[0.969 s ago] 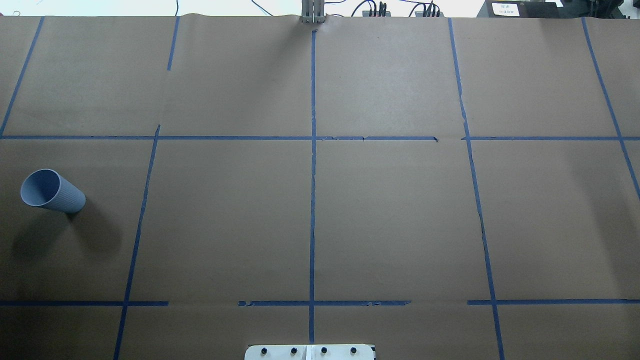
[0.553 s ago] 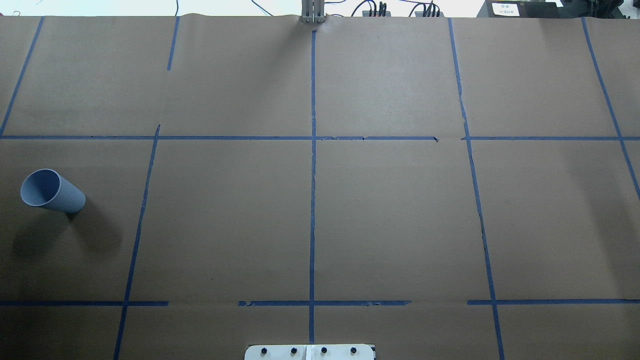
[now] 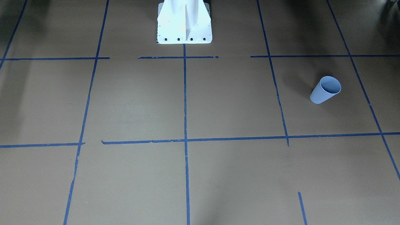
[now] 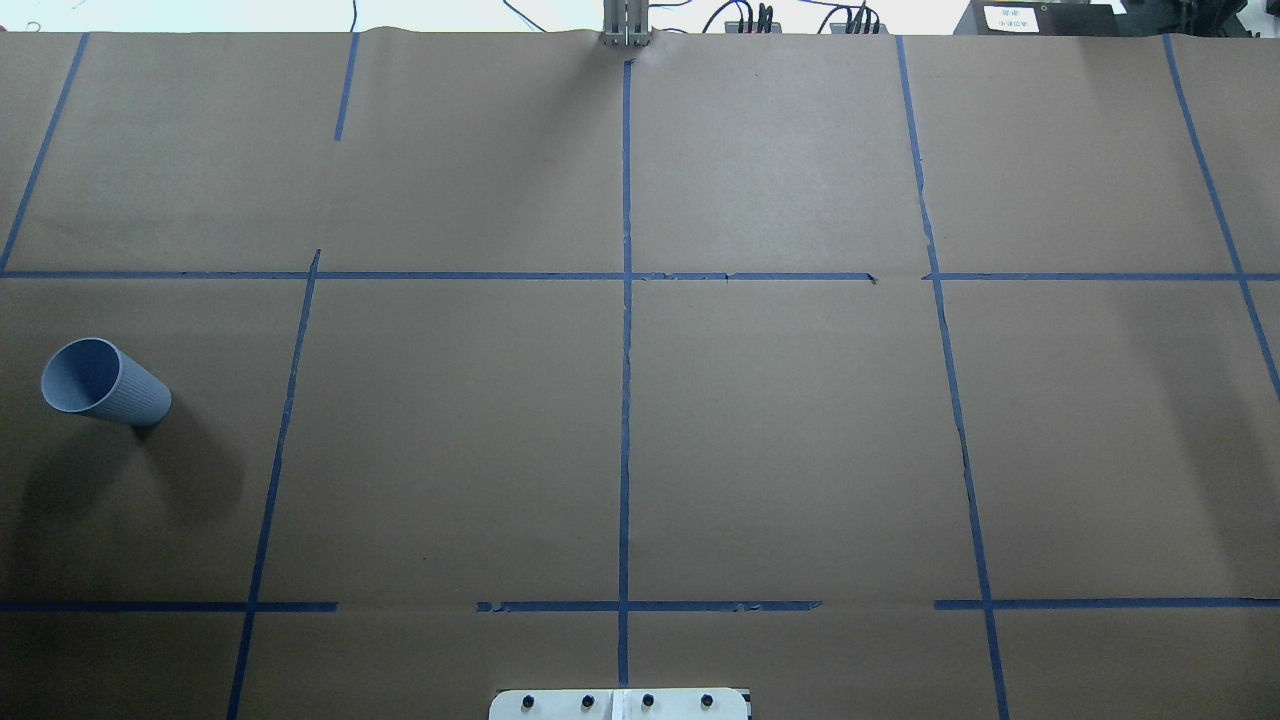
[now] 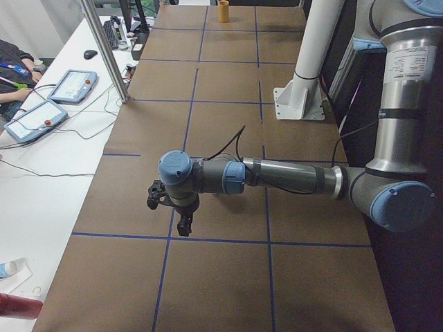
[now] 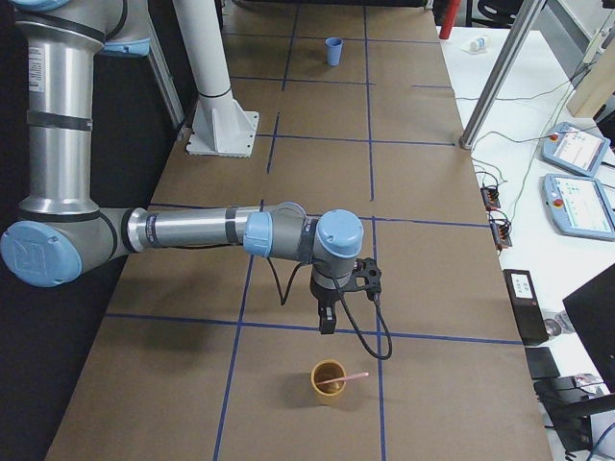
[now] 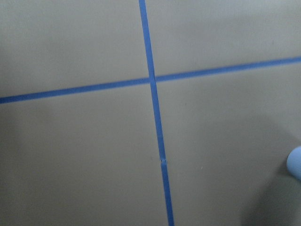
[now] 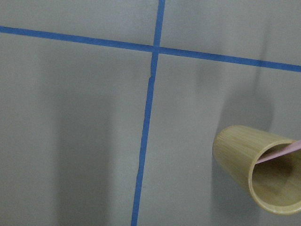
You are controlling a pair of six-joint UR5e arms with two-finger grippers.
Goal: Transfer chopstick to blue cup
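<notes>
**Transfer not yet begun: chopstick sitting in the bamboo cup**

You are looking at the opening of the run, and no step is counting as done. The thin pink chopstick (image 6: 346,377) is leaning inside the tan bamboo cylinder cup (image 6: 330,382) at the right end of the table, with its tip poking over the rim. The right wrist view is showing the same thing.

The ribbed pale-blue plastic cup (image 4: 105,383) is standing upright and empty at the left end. It is well apart from the chopstick, with most of the brown paper-covered table (image 4: 780,430) lying between them.

The right gripper (image 6: 327,325) is hanging fingers-down near the bamboo cup and touching nothing. The left gripper (image 5: 185,227) is hovering over the paper near the blue cup, whose edge is just showing in the left wrist view. Both are appearing only in the side views, so I cannot tell whether either pair of fingers is spread or closed. Neither is carrying anything I can see.

Remaining, as I judge it: picking the chopstick, carrying it across (possibly by hand-over), and dropping it into the blue cup.
</notes>
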